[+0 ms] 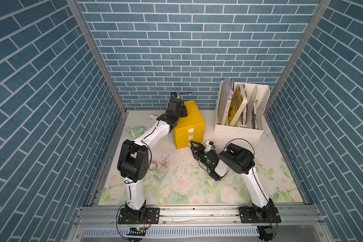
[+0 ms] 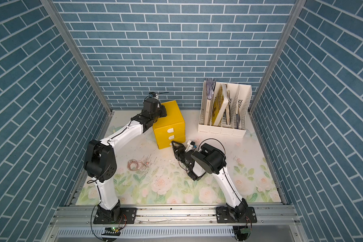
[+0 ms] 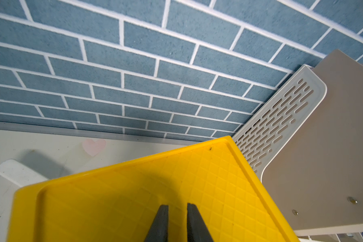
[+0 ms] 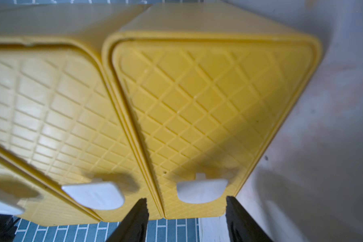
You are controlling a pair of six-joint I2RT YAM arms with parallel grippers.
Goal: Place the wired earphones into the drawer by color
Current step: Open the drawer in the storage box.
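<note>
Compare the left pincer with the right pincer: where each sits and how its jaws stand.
Place: the left pincer is over the top of the yellow cabinet; the right pincer faces its bottom drawer. Jaws: the left pincer's stand a narrow slit apart; the right pincer's stand wide, flanking that drawer's white tab handle. Shared: both are black, empty, and at the same cabinet.
</note>
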